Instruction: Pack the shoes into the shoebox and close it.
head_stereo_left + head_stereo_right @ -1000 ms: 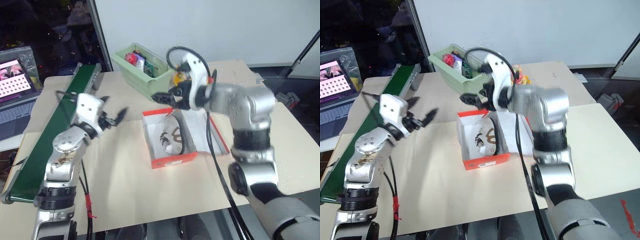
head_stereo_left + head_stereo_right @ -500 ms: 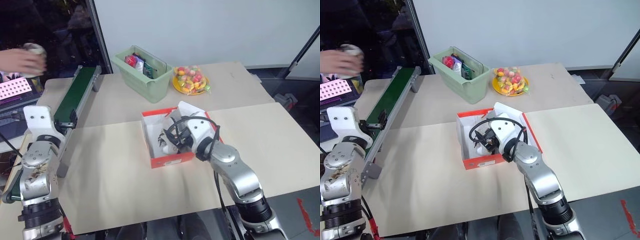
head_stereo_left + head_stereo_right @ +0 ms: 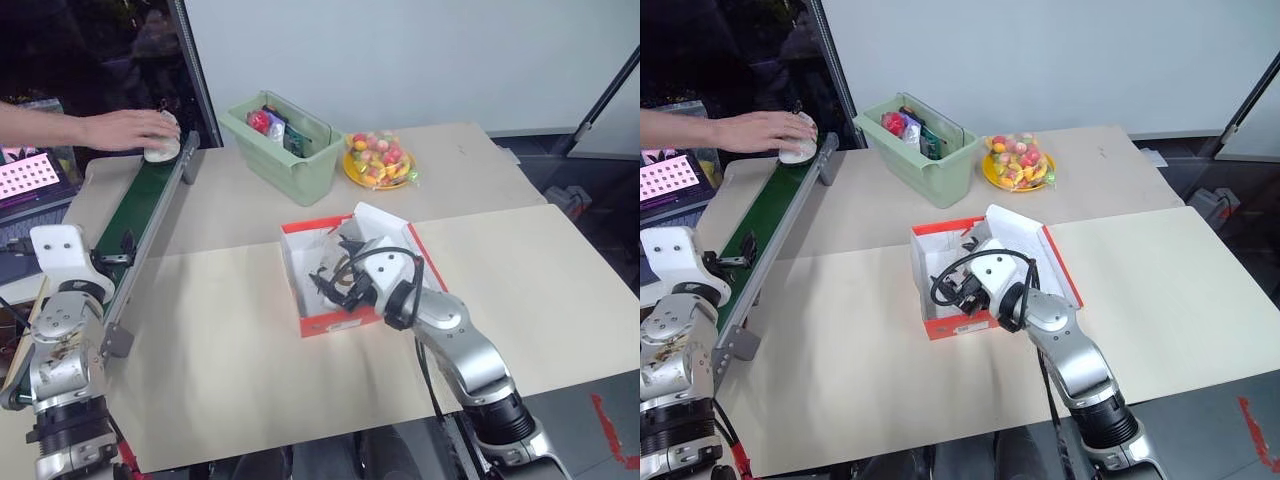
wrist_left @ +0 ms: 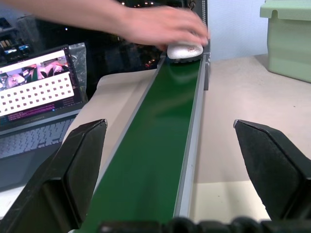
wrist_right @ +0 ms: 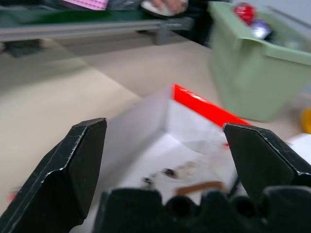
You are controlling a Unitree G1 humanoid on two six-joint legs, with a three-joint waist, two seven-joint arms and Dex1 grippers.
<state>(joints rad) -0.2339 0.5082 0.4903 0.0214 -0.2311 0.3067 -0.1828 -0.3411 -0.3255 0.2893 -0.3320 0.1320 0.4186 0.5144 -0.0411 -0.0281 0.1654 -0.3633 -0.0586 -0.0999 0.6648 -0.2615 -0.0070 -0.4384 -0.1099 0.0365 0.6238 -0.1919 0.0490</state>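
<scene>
Right wrist view. You look between the right gripper point(image 5: 165, 150), jaws spread wide, into the open shoebox point(image 5: 194, 104): red rim, white interior, with dark laces point(image 5: 170, 173) blurred on its floor. Behind it stands the pale green bin point(image 5: 252, 77) on the beige table point(image 5: 73, 92); the conveyor rail point(image 5: 92, 30) crosses the far edge.

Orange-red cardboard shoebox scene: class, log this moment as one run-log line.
orange-red cardboard shoebox: lid open, cream sneaker inside | right gripper: open over box | left gripper: open, facing green conveyor belt
</scene>
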